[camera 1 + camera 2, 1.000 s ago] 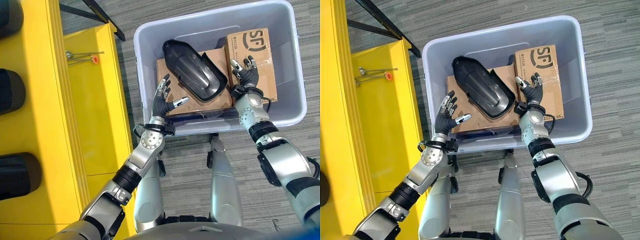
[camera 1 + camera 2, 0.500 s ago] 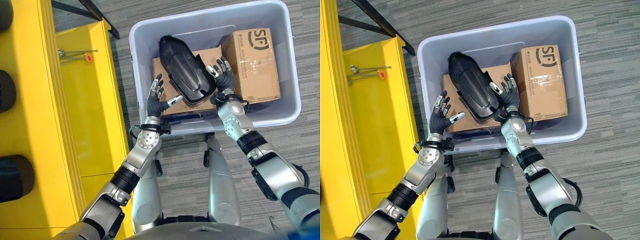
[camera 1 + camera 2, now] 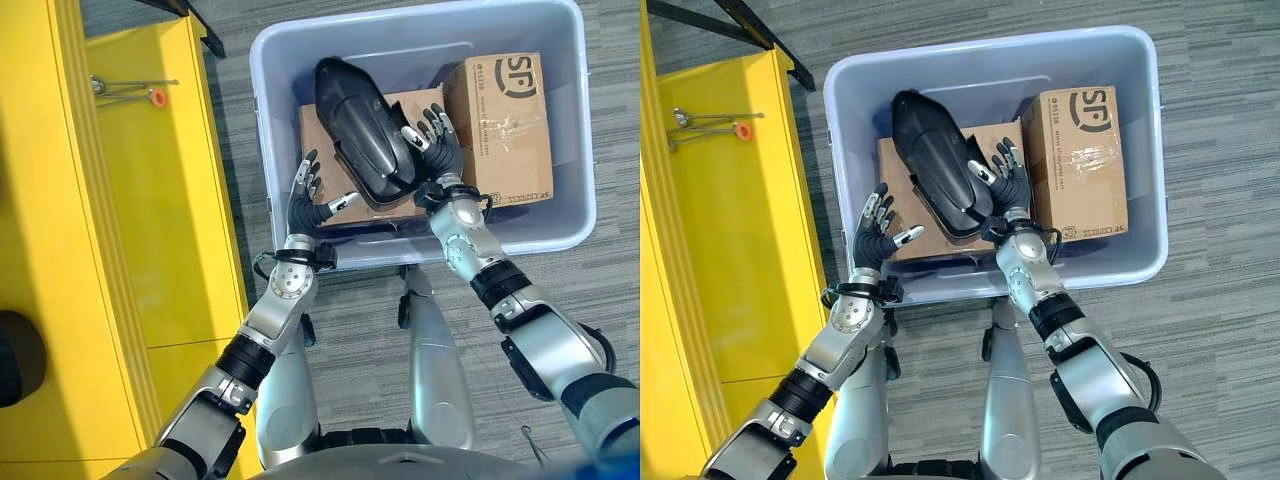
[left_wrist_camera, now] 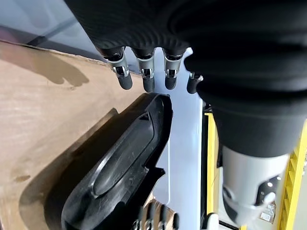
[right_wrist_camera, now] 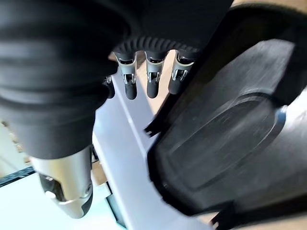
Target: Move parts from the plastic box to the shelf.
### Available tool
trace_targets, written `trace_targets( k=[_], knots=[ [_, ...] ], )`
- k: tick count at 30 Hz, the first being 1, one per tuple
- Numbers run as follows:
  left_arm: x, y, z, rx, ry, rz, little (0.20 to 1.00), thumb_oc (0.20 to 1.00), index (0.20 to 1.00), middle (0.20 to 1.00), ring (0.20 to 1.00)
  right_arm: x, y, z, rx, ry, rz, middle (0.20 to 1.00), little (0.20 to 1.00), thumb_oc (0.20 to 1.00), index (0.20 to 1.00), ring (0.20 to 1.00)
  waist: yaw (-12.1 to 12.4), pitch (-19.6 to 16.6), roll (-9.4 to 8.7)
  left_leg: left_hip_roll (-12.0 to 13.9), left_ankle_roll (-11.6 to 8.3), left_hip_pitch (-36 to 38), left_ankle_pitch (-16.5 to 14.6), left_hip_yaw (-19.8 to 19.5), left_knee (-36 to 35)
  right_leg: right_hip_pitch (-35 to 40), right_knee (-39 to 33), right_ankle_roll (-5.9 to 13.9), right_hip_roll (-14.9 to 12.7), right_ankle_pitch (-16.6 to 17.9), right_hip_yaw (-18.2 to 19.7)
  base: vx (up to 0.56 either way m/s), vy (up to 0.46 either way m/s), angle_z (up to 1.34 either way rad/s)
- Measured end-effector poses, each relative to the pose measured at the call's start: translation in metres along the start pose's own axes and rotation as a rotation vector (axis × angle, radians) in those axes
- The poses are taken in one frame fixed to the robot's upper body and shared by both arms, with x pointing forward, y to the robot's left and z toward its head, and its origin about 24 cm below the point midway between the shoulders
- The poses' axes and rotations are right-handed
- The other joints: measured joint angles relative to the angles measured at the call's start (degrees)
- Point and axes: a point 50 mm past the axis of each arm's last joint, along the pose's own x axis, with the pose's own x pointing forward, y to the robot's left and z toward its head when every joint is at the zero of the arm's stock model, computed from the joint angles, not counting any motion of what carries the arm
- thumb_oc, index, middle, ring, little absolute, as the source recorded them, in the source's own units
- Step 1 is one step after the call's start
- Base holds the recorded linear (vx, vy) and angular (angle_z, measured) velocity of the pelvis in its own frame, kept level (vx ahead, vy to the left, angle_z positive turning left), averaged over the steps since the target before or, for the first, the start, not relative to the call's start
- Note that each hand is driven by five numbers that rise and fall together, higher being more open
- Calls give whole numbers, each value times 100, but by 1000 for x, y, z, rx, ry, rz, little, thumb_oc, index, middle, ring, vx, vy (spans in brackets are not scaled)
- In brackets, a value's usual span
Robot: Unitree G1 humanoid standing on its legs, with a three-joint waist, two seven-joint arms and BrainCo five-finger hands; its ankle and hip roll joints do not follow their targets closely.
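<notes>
- We see a black moulded plastic part (image 3: 365,135) lying inside the grey-blue plastic box (image 3: 575,180), on a flat brown cardboard box (image 3: 325,150).
- Right hand (image 3: 437,150) at the part's 3 o'clock edge, fingers straight and spread, touching it.
- Left hand (image 3: 308,200) at the part's 8 o'clock, fingers wide, holding nothing.
- Taller taped cardboard box (image 3: 505,120) at 3 o'clock.
- Yellow metal shelf (image 3: 150,200) at the box's 9 o'clock.

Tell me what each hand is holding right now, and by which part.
Nothing is gripped yet. The right hand lies open against the black part's side; the left hand hovers open over the flat cardboard box.
</notes>
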Motion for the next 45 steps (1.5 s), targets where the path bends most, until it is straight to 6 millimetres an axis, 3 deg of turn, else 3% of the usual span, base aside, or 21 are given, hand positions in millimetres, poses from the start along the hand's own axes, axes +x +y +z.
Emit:
trace_targets(
  k=[12, 20, 29, 37, 45],
  knots=[
    [-1, 3, -1, 9, 3, 0, 1000, 1000, 1000, 1000, 1000, 10, -19, 1, -19, 36, -120, 1000, 1000, 1000, 1000, 1000, 113, 14, 24, 0, -1, -87, 0, -36, 40, -58, 13, -5, -7, -2, -34, 0, 0, 0],
    [0, -1, 0, 8, 1, -12, 1000, 1000, 1000, 1000, 1000, 10, -10, -2, -3, 42, -96, 1000, 1000, 1000, 1000, 1000, 128, 15, 25, -3, 0, -133, -3, -80, 88, -87, 59, -11, -19, -8, -61, 1, 1, 1],
    [2, 2, 2, 4, -6, 19, 1000, 1000, 1000, 1000, 1000, -26, 20, -33, 218, 87, 70, 1000, 1000, 1000, 1000, 1000, -21, 15, 22, 1, 9, -302, -16, -115, 146, -230, 113, -18, -18, -33, -75, 2, -2, 1],
    [2, 7, 2, 7, -7, 46, 1000, 1000, 1000, 1000, 1000, -49, 15, -44, 346, 107, 104, 1000, 1000, 1000, 1000, 1000, -60, 28, -4, 3, 14, -317, -38, -149, 192, -238, 200, -23, -30, -90, -108, 0, 0, 0],
    [6, 15, 8, -5, -29, 115, 1000, 1000, 1000, 1000, 1000, -66, 1, -43, 410, 62, 75, 1000, 1000, 1000, 1000, 1000, -194, 101, -193, 4, 15, -326, -68, -96, 215, -283, 206, -30, -23, -102, -59, 1, 1, -2]
  ],
)
